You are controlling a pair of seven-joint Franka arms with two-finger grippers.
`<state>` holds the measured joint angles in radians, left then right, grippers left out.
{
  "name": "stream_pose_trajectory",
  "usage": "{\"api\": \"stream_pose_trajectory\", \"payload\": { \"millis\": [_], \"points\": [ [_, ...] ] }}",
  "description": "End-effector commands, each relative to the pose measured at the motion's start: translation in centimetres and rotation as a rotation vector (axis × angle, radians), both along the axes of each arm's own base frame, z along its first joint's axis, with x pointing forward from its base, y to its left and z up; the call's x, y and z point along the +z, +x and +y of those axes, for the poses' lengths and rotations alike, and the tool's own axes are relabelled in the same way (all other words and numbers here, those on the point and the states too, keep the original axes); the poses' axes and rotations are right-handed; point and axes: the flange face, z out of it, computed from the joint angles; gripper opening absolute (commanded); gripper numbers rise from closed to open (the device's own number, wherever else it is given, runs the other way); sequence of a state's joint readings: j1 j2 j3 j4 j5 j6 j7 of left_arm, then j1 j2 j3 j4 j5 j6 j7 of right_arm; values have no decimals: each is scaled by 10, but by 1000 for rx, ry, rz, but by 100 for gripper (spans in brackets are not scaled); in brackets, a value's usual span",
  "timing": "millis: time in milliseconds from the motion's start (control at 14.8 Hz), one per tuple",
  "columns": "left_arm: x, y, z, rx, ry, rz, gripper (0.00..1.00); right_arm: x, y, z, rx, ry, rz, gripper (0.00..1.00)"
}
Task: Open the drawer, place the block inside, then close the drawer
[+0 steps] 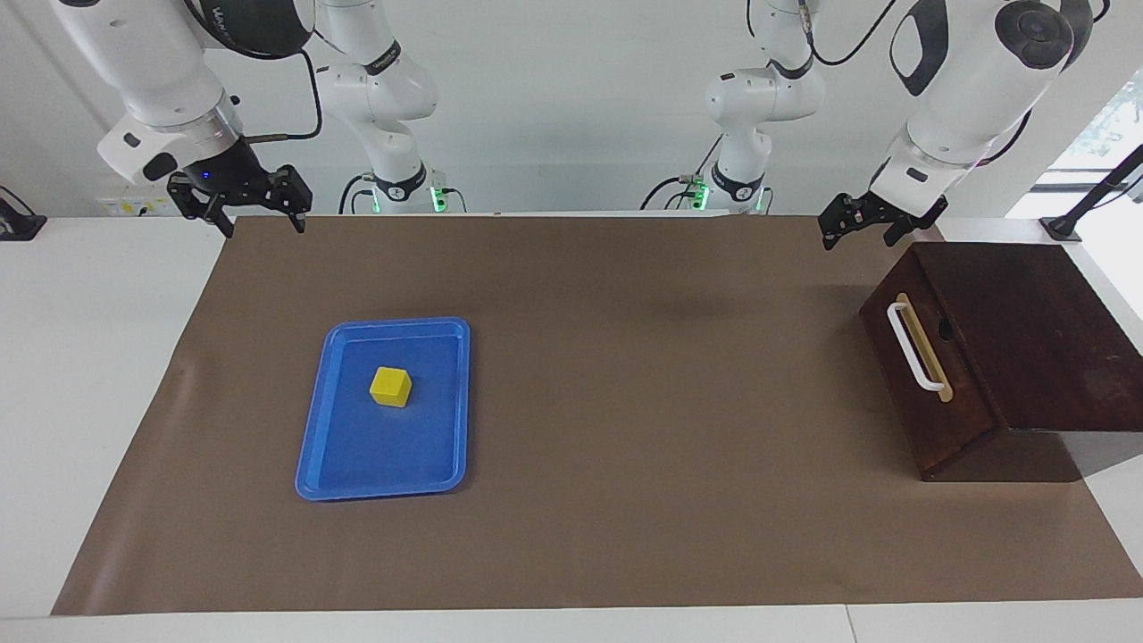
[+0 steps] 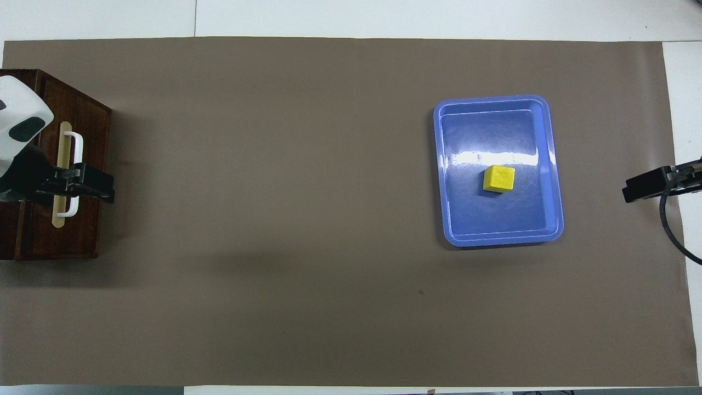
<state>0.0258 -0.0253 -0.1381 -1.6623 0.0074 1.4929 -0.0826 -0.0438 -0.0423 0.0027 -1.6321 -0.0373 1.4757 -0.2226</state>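
Both arms hang raised, left hand [image 1: 859, 230] spread by the drawer [image 1: 929, 375], right hand [image 1: 259, 214] spread.

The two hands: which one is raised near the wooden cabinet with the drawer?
The left hand, raised at the cabinet end of the table, empty. The right hand is at the other end, nearer the blue tray.

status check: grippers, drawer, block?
Left gripper open, up in the air by the drawer. Right gripper open, over the table edge, waiting. Drawer shut; block in blue tray. Nothing in the way.
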Motion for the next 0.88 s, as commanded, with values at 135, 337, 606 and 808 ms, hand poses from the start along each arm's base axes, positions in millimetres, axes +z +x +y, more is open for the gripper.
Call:
{"api": "stream_pose_trajectory", "payload": {
  "millis": [135,337,606,808],
  "points": [
    [3,-5,2,1,-7,9,100,-52,-29,-24,248,119,-63,100],
    [3,-5,2,1,-7,9,100,-98,-50,-33,467,207,-142,100],
    [3,-5,2,1,-7,9,100,-171,-29,-59,835,409,-277,100],
    [3,-5,2,1,-7,9,100,-210,-12,-61,970,463,-370,100]
  ]
}}
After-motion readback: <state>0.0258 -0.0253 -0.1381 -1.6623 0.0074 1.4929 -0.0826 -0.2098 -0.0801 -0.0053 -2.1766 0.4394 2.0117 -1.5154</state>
